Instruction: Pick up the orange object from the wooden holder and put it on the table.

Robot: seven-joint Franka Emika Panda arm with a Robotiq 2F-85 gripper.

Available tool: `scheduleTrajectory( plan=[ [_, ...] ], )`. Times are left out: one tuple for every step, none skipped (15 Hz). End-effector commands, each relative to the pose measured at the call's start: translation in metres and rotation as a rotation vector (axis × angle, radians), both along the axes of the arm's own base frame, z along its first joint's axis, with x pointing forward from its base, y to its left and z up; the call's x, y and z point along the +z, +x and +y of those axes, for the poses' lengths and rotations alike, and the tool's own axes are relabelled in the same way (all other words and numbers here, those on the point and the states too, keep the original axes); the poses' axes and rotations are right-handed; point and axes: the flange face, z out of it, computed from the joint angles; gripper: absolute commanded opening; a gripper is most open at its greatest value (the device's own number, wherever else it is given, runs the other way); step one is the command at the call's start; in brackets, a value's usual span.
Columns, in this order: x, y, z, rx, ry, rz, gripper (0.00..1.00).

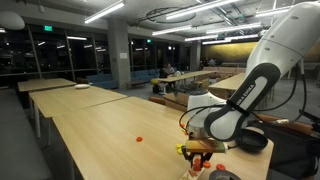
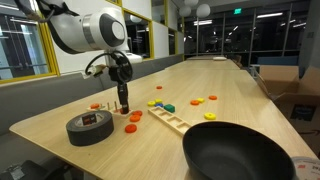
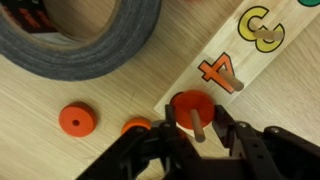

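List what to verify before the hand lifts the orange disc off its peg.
1. Hand lined up on the orange object: ok, the disc lies between the fingers in the wrist view.
2. Orange object seated on its peg in the wooden holder: ok, not yet lifted.
3. Fingers gripping the disc: ok, they are closed on it.
4. Tape roll apart from the hand: ok.
5. Bare table beside the holder for the drop: ok, but avoid the loose orange disc.
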Motion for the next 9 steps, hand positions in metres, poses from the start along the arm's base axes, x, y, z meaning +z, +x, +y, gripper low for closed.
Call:
scheduleTrajectory(
  plan=[
    [0.02,0.008,0.002,0.044,0.017,-0.039,0.17],
    [0.024,0.011,0.002,0.056,0.018,-0.047,0.17],
    [0.028,0.013,0.002,0.069,0.02,-0.054,0.17],
    [0.033,0.016,0.003,0.083,0.019,-0.061,0.17],
    [0.038,0.019,0.004,0.1,0.019,-0.07,0.17],
    [0.044,0.021,0.005,0.112,0.016,-0.078,0.17],
    [0.05,0.024,0.006,0.125,0.015,-0.087,0.17],
    [0.056,0.027,0.006,0.137,0.013,-0.096,0.17],
    [0.061,0.03,0.007,0.151,0.009,-0.104,0.17]
  ],
)
